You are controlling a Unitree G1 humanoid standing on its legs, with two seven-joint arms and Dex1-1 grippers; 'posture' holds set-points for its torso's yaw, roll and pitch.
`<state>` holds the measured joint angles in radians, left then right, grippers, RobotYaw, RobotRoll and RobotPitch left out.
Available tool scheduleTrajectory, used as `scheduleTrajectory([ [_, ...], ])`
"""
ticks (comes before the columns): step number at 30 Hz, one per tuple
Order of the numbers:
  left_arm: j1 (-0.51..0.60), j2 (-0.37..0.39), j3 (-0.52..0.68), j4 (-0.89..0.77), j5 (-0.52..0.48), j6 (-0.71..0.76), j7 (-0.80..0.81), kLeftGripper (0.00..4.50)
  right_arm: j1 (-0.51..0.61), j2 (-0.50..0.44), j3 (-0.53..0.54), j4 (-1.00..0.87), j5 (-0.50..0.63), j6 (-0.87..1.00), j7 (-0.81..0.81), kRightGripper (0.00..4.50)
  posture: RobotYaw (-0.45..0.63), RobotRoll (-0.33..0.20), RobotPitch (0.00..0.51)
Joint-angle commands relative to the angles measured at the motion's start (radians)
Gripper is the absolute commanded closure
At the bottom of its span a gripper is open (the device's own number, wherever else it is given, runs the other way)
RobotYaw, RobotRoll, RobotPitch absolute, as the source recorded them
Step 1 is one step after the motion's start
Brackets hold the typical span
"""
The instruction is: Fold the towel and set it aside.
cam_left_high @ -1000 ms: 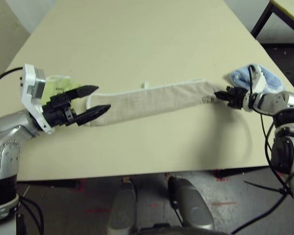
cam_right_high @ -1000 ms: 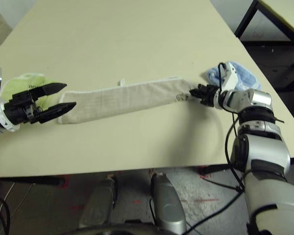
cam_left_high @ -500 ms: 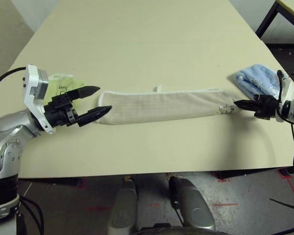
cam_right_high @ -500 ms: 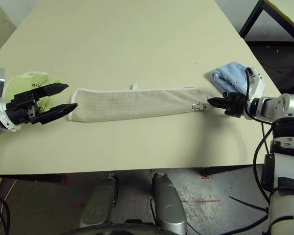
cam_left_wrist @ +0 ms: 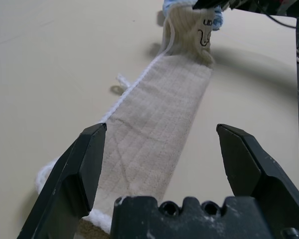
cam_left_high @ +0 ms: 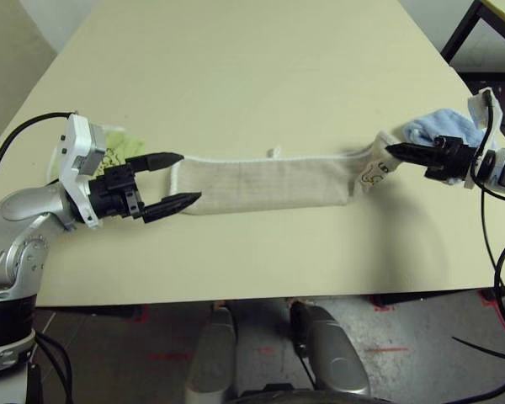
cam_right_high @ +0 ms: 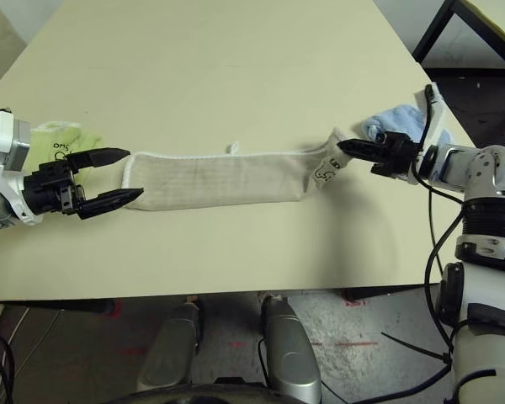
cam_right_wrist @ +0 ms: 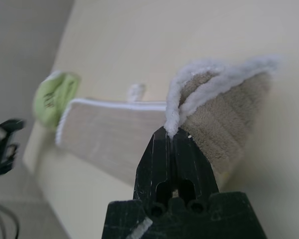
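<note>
The beige towel [cam_left_high: 265,181] lies as a long narrow strip across the table [cam_left_high: 236,76], white stitching along its edges. Its right end is lifted and curled over, showing a small embroidered mark [cam_left_high: 372,175]. My right gripper [cam_left_high: 394,151] is shut on that end's white edge, which in the right wrist view is pinched at the right gripper's [cam_right_wrist: 168,132] tips. My left gripper [cam_left_high: 188,178] stands open at the strip's left end, one finger on either side and well above it. In the left wrist view the towel [cam_left_wrist: 159,114] runs away between the fingers [cam_left_wrist: 84,164].
A lime-green folded towel [cam_left_high: 111,148] sits behind my left gripper near the table's left edge. A light blue folded towel [cam_left_high: 442,126] lies behind my right gripper at the right edge. The table's front edge [cam_left_high: 236,296] runs close below the strip.
My right gripper has raised the towel's right end off the table and carried it leftward, curling it over. My left gripper has crept in to the towel's left end, still open.
</note>
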<state>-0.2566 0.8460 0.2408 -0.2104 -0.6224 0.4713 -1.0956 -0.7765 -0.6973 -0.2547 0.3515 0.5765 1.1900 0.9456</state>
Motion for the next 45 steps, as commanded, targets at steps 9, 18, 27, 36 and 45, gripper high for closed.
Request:
scheduleTrajectory([
  [9,-0.011,0.005,-0.028,-0.002,0.016,-0.010,0.001,0.00,-0.020,0.186,0.250,-0.135,0.002,0.004,-0.034,4.45,0.15,0.000,0.151],
  [18,0.016,0.003,-0.019,-0.029,0.012,-0.005,0.023,0.00,-0.077,0.335,0.345,-0.031,-0.068,-0.090,-0.087,4.45,0.18,0.000,0.153],
  [27,0.029,0.005,-0.018,-0.041,0.008,-0.003,0.037,0.00,-0.072,0.313,0.415,-0.028,-0.093,-0.097,-0.012,4.45,0.19,0.000,0.152],
  [36,0.015,0.001,-0.032,-0.022,0.016,-0.011,0.032,0.00,-0.041,0.254,0.460,-0.091,-0.088,-0.075,0.050,4.45,0.18,0.000,0.151],
  [45,-0.016,-0.007,-0.056,-0.027,0.003,0.024,0.048,0.00,-0.051,0.150,0.408,-0.146,-0.035,-0.191,0.236,1.46,0.17,0.000,0.146],
])
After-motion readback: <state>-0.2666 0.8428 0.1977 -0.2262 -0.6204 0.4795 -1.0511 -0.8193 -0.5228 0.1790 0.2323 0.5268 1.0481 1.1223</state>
